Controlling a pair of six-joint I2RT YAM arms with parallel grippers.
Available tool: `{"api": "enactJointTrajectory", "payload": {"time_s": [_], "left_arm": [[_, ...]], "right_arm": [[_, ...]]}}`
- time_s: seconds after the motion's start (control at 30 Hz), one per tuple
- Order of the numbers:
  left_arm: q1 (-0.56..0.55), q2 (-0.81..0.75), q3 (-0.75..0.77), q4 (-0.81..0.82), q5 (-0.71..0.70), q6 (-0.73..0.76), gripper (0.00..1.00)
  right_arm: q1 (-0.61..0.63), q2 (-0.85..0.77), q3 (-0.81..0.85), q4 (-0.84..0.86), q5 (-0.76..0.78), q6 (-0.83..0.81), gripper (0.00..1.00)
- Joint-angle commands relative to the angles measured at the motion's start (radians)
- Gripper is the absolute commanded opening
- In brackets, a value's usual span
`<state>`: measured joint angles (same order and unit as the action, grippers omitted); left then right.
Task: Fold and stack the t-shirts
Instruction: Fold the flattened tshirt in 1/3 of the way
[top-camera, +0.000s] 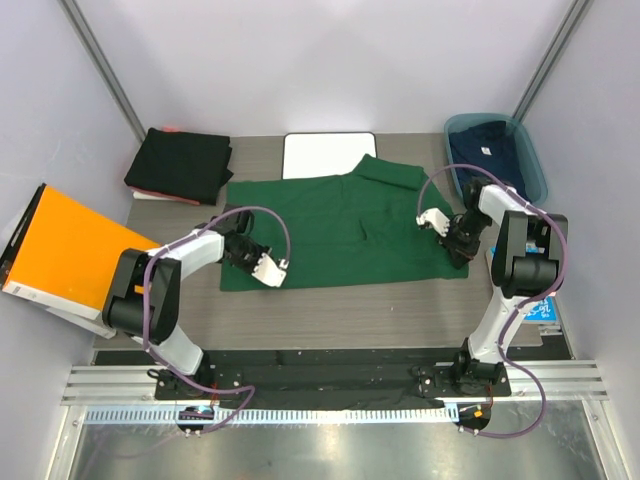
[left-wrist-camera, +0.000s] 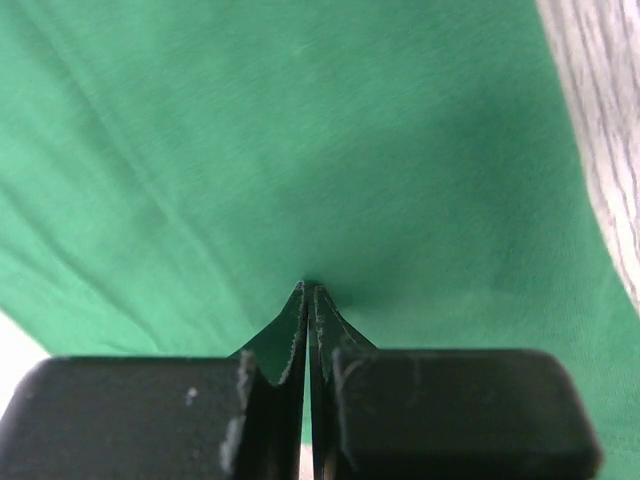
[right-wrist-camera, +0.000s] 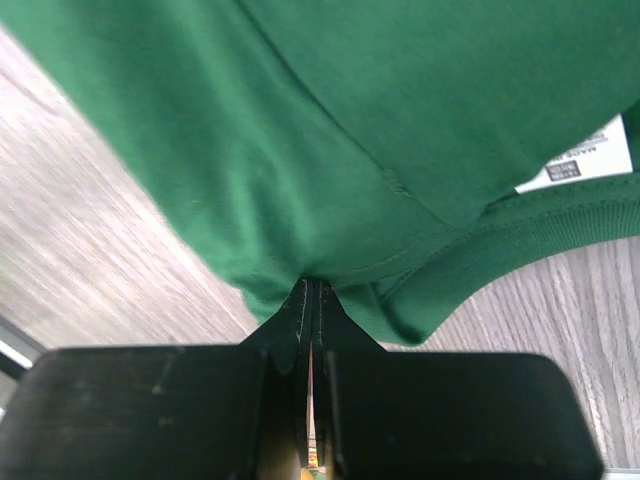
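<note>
**A:** Fingers (left-wrist-camera: 285, 335) of the left gripper (left-wrist-camera: 308, 290) are pressed tight together, with a small peak of the dark green cotton t-shirt (top-camera: 345, 225) pinched between the tips!

**B:** Same story at the right gripper (right-wrist-camera: 311, 285). Its jaws are closed on a fold of green cloth just beside the ribbed collar (right-wrist-camera: 540, 235), and the white neck label (right-wrist-camera: 580, 160) shows at two o'clock in that wrist view.

**A:** And where does the shirt lie?

**B:** It's spread flat in the middle of the grey wood-grain table (top-camera: 330, 315). The left pinch is near its seven o'clock corner, the right pinch at its four o'clock corner. Black folded t-shirts (top-camera: 180, 165) sit at ten o'clock, and a navy t-shirt (top-camera: 485, 150) lies in the blue plastic bin (top-camera: 535, 175) at two o'clock.

**A:** How will it handle?

**B:** My read is light, limp, no stiffness at all. It should sag between the two pinches, and thin cloth can slip out of a shallow bite. Hems, seams and collar ribbing are thicker, so they look the safest holds.
</note>
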<state>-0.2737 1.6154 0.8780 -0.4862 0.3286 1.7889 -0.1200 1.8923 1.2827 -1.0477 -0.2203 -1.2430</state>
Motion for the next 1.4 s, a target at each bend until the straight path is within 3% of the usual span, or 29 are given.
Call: {"api": "enactJointTrajectory", "payload": {"time_s": [0.0,0.4,0.43,0.47,0.53,0.6,0.7,0.8,0.87,0.9,0.93,1.0,1.07,1.37], "left_arm": [[-0.019,0.037,-0.016,0.034,-0.042,0.017,0.00],[-0.022,0.011,-0.042,-0.002,-0.069,0.044,0.00],[-0.024,0.003,-0.042,0.000,-0.063,0.041,0.00],[-0.022,-0.008,-0.034,0.006,-0.059,0.023,0.00],[-0.022,-0.046,-0.016,0.020,-0.048,-0.045,0.31],[-0.024,-0.078,0.015,0.020,-0.034,-0.100,0.45],[-0.022,-0.156,0.042,-0.002,-0.010,-0.128,0.57],[-0.022,-0.242,0.038,-0.025,0.052,-0.125,0.59],[-0.024,-0.285,0.003,-0.032,0.090,-0.103,0.48],[-0.028,-0.296,-0.013,-0.034,0.111,-0.091,0.14],[-0.032,-0.301,-0.049,-0.035,0.116,-0.060,0.01],[-0.047,-0.295,-0.088,-0.026,0.121,-0.028,0.00],[-0.062,-0.275,-0.138,0.029,0.121,-0.014,0.00],[-0.076,-0.118,-0.122,0.100,0.112,-0.063,0.00]], "right_arm": [[-0.021,0.019,0.009,0.044,0.058,-0.007,0.01],[-0.075,-0.015,-0.057,0.071,0.089,-0.052,0.01],[-0.075,-0.021,-0.046,0.068,0.070,-0.049,0.02],[-0.072,-0.030,-0.034,0.055,0.053,-0.047,0.09],[-0.057,-0.059,0.016,0.023,-0.011,-0.049,0.17],[-0.040,-0.084,0.047,-0.030,-0.080,-0.055,0.26],[0.016,-0.143,0.099,-0.077,-0.128,-0.064,0.32],[0.081,-0.199,0.121,-0.075,-0.169,-0.078,0.37],[0.120,-0.232,0.099,-0.048,-0.171,-0.087,0.37],[0.162,-0.242,0.087,-0.038,-0.166,-0.104,0.36],[0.183,-0.249,0.051,-0.025,-0.151,-0.107,0.34],[0.238,-0.266,0.003,0.069,-0.130,-0.096,0.11],[0.263,-0.263,-0.046,0.160,-0.107,-0.076,0.01],[0.261,-0.090,0.018,0.245,-0.074,-0.050,0.01]]}}
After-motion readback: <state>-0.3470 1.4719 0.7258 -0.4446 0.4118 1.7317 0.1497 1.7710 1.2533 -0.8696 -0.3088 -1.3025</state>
